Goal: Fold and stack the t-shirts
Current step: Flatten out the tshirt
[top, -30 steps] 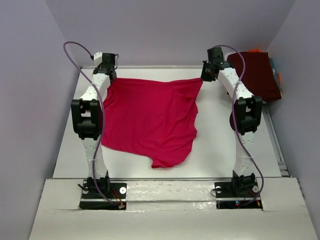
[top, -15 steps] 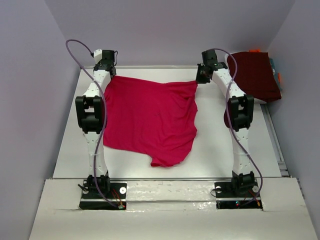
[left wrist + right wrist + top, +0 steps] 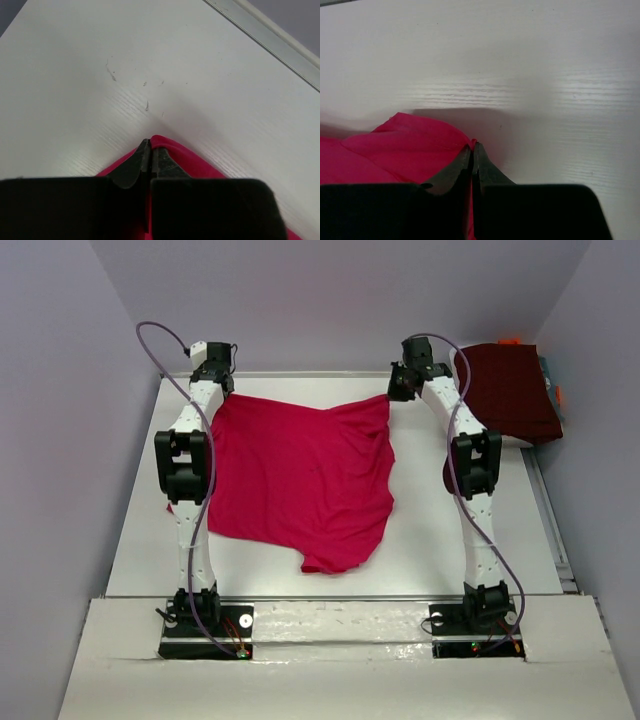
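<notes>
Starting at the near edge: white table, smooth laminate, faint streaked grain, a few small scuffs visible in the left wrist view. Across its middle-left, crimson-pink t-shirt spread mostly flat: soft matte knit, rough four-sided shape with an uneven outline. Near hem sagging into a rounded lobe toward the right; shallow wrinkles running down along the right edge. Moving up to the two far corners: left gripper clamped tight on the far-left corner, black tapered fingers pressed together with no gap, small folded nub of cloth poking out at the tips, low over the table. Likewise the right gripper: closed hard on the far-right corner, cloth bunched in soft rounded folds to its left, throwing a shadow on the laminate. Far edge of the shirt dipping a little between the two grips, slightly slack. Farther right, past the right arm: dark maroon t-shirt, folded into a rough rectangle, at the far-right corner, well apart from the crimson one. Beyond the left grip, aluminium rail along the table's edge.
</notes>
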`<state>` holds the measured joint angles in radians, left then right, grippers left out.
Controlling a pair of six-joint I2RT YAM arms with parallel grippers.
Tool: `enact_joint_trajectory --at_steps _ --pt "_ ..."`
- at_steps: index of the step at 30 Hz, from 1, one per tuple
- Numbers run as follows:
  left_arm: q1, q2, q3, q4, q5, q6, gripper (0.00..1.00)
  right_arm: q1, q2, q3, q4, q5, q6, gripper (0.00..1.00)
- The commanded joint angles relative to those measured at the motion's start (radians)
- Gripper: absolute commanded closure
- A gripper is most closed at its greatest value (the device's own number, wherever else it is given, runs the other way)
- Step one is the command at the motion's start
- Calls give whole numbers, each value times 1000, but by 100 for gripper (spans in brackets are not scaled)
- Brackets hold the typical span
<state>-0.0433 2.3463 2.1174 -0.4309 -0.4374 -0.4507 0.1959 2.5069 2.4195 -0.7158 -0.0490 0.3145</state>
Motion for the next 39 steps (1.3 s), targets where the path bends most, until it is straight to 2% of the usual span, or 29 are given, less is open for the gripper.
enact_joint_trajectory --at_steps 1,11,12,13,14,15,17,18,20,22,23,25,26,28,30,33,37,38,39 --pt "17 5 35 35 -46 -6 94 -10 13 40 88 -64 12 93" --pt "26 28 78 44 -23 7 92 -10 4 46 176 -88 -8 93" --pt "26 27 79 43 -29 6 83 -10 3 47 180 -94 -9 93" --pt "26 25 78 44 -32 7 68 -10 3 50 182 -98 -11 93" --pt "26 21 76 50 -34 12 41 -10 1 53 187 -100 -12 93" --pt "26 16 73 53 -34 12 29 -10 -2 52 193 -101 -11 93" --pt "26 -1 66 64 -32 15 13 -10 -6 50 200 -112 -15 93" --pt "26 -5 62 67 -32 14 9 -10 -8 53 202 -118 -15 93" --pt "26 -31 52 70 -29 9 4 -10 -13 53 199 -121 -17 71" --pt "26 -56 36 75 -29 7 3 -10 -23 46 196 -130 -18 53" --pt "26 -68 29 73 -27 6 3 -10 -31 40 191 -133 -18 40" --pt "14 -119 -5 72 -34 15 3 -10 -71 1 185 -141 -15 29" --pt "2 -137 -35 70 -40 17 3 -10 -89 -16 179 -143 -14 17" --pt "-10 -195 -71 69 -41 20 3 -10 -143 -74 176 -143 -12 7" --pt "-21 -240 -105 38 -18 4 3 -10 -187 -118 139 -126 0 7" --pt "-58 -297 -155 -16 6 -33 3 -1 -221 -160 64 -120 27 14" --pt "-95 -363 -250 -43 23 -37 4 10 -315 -366 90 -112 52 44" --pt "-105 -383 -282 -61 35 -40 4 22 -342 -394 96 -114 64 65" --pt "-105 -390 -302 -68 52 -51 4 33 -352 -414 98 -124 64 71"
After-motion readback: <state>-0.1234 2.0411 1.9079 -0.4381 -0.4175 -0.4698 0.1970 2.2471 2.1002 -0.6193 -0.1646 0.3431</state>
